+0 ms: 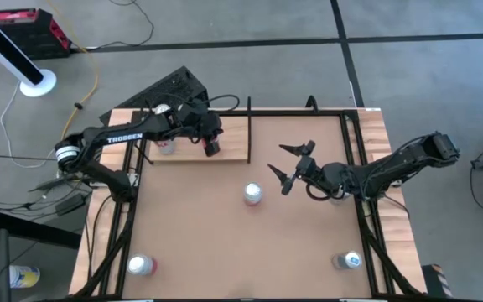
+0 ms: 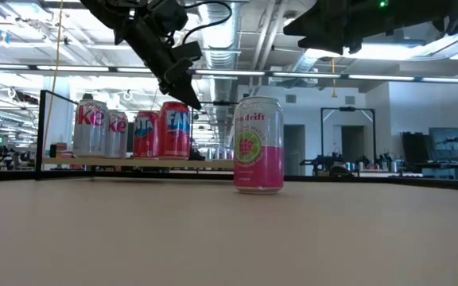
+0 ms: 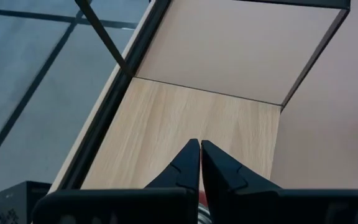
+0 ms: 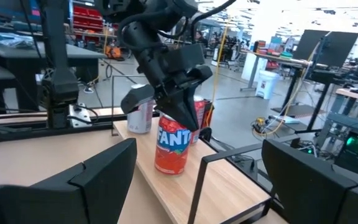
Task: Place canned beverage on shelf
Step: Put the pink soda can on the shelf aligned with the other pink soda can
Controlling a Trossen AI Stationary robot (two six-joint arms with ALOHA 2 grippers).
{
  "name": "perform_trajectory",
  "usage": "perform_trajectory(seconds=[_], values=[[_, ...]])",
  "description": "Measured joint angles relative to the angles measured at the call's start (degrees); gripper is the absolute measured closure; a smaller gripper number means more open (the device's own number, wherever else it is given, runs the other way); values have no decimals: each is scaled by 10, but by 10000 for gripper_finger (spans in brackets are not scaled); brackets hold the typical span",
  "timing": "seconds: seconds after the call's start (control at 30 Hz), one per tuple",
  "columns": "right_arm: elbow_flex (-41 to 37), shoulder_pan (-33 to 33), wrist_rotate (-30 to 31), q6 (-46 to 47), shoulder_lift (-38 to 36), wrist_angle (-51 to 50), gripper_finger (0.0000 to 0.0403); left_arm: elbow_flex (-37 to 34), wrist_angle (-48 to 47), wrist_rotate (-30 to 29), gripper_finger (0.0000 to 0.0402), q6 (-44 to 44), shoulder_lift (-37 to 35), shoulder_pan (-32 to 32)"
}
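Glossy pink-white cylindrical can [image 2: 258, 144], pale grainy shelf [image 1: 229, 143]

left gripper [image 3: 200, 163] pinched closed — right gripper [image 1: 289, 167] spread wide

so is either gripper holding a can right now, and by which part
Neither. The left gripper is shut and empty above the orange Fanta can on the pale wood shelf; the right gripper is open.

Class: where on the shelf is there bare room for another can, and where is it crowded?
The shelf is bare from the Fanta can to its right end. Its left end is crowded: cans stand in a row there, with the left gripper above the Fanta can.
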Motion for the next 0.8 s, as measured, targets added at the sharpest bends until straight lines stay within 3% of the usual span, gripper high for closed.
perform_trajectory(seconds=[0.8], values=[[0,-7,-16,7,0,-2,33,0,-156,-47,401,26,-45,-5]])
